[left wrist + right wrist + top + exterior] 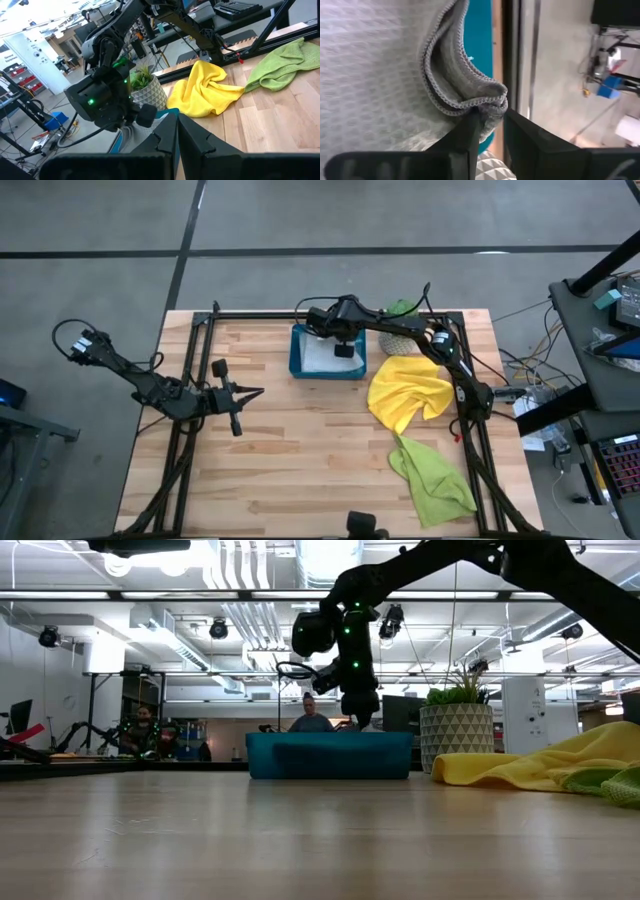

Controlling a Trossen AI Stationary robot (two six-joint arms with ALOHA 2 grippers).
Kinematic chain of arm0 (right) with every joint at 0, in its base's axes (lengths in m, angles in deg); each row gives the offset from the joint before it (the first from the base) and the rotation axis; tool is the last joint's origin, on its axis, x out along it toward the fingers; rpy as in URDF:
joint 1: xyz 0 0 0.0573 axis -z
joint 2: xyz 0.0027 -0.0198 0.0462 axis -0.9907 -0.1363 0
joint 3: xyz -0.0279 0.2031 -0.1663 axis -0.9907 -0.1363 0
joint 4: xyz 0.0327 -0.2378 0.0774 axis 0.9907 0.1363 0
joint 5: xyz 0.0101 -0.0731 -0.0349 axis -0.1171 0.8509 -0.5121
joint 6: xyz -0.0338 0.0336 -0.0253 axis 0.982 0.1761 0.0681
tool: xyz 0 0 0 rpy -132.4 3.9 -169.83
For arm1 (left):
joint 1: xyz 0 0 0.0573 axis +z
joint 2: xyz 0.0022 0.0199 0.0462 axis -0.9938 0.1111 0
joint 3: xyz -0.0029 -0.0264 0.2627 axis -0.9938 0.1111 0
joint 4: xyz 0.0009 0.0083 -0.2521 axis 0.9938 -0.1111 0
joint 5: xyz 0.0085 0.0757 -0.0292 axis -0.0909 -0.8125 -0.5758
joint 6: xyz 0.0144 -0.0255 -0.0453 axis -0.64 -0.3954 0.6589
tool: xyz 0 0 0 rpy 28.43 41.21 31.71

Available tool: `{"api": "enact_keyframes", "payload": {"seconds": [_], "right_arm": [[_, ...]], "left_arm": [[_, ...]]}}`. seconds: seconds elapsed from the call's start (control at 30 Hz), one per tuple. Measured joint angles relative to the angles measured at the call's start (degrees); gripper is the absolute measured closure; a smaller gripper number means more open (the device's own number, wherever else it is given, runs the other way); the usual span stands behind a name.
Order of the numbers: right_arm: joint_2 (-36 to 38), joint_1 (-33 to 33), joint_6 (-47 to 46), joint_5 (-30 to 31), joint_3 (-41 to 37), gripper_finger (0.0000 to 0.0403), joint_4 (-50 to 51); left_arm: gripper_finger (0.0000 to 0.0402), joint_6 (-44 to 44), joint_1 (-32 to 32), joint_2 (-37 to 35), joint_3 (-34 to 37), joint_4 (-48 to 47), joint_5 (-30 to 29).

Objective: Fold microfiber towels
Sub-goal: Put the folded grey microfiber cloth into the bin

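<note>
Wooden slatted table (300, 460): folded pale grey microfiber towel (380, 75) in teal rectangular tray (299, 366), right gripper (490, 125) jaws slightly apart at its edge. Crumpled yellow towel (405, 395), lime green towel (430, 475) still unfolded. Left gripper (252, 393) shut, idle at left of table.

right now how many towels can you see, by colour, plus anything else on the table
yellow towel: 1
lime green towel: 1
pale grey towel, in the teal tray: 1
teal tray: 1
potted plant: 1
total: 5
</note>
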Motion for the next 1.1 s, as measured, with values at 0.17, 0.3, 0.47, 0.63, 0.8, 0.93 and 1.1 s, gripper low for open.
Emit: {"api": "enact_keyframes", "payload": {"seconds": [0.17,0.3,0.47,0.63,0.8,0.93,1.1], "right_arm": [[0.0,0.0,-1.0,-2.7,0.0,0.0321,-0.1],[0.0,0.0,-0.5,-2.8,0.0,0.0321,-0.1],[0.0,0.0,1.1,-2.8,0.0,0.0326,-0.1],[0.4,0.0,-3.4,-4.6,0.0,0.0324,-0.1],[0.6,0.0,-6.8,-5.6,0.0,0.0298,0.2],[0.9,0.0,-8.3,-5.8,0.0,0.0271,0.3],[2.1,0.0,-10.8,-5.8,0.0,0.0244,0.7]], "left_arm": [[0.0400,0.0,0.0,0.0,0.0,0.0,0.0],[0.0400,0.0,0.0,0.0,0.0,0.0,0.0],[0.0400,0.0,0.0,0.0,0.0,0.0,0.0],[0.0400,0.0,0.0,0.0,0.0,0.0,0.0],[0.0400,0.0,0.0,0.0,0.0,0.0,0.0],[0.0400,0.0,0.0,0.0,0.0,0.0,0.0],[0.0400,0.1,0.0,0.0,0.0,0.0,0.0]]}}
